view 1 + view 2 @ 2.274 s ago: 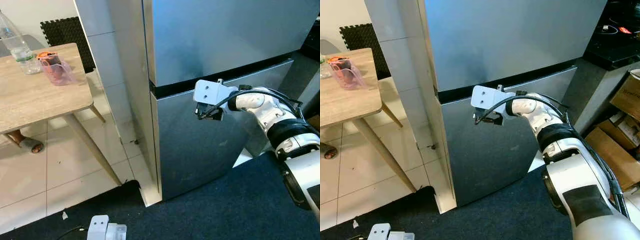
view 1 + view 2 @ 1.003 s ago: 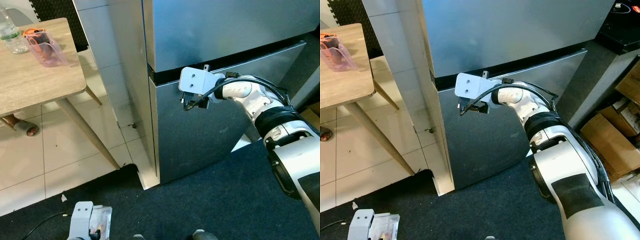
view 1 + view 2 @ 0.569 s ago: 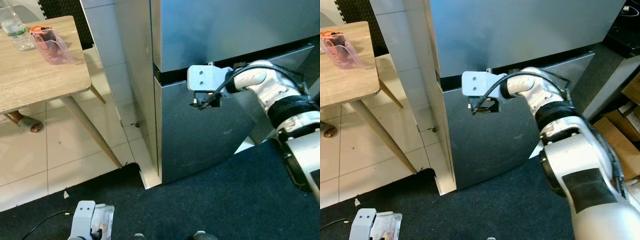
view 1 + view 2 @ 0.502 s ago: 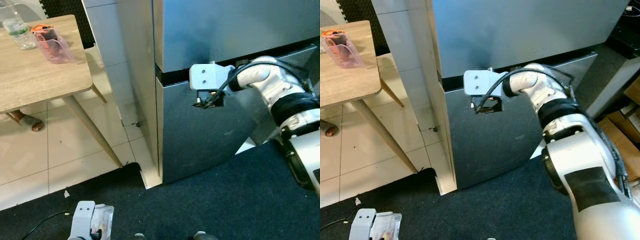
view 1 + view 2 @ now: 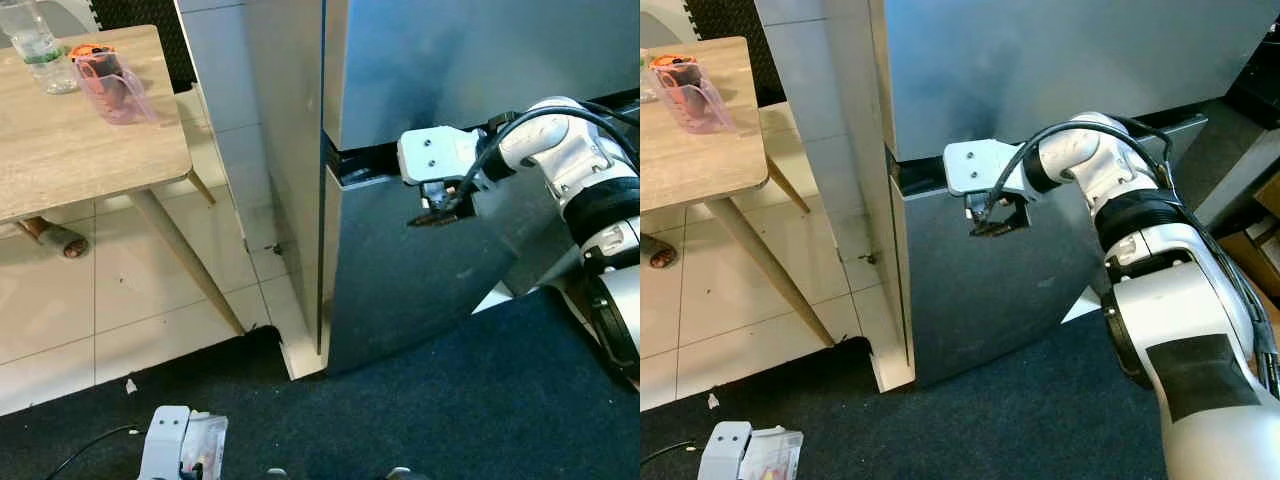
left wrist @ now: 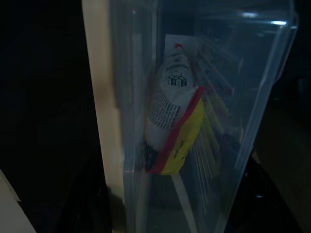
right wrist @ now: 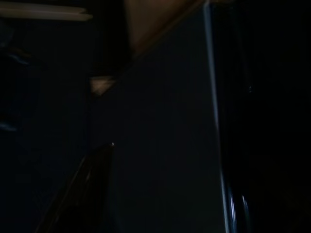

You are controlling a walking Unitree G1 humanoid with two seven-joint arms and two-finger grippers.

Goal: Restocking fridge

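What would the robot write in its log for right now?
right gripper: at lower fridge door top edge | door: ajar | left gripper: holding clear box of packets

My right gripper (image 5: 436, 213) sat at the lower fridge door (image 5: 420, 280), ajar by a narrow gap. The tiled pillar (image 5: 235, 130) and wooden table (image 5: 80, 150) crowded the left.

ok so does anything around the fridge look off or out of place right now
Yes, mildly. The lower fridge door stands ajar, its left edge proud of the upper door, with the right claw at its top edge. That fits opening it. The left claw hangs low over the dark carpet, holding a clear container of packets.
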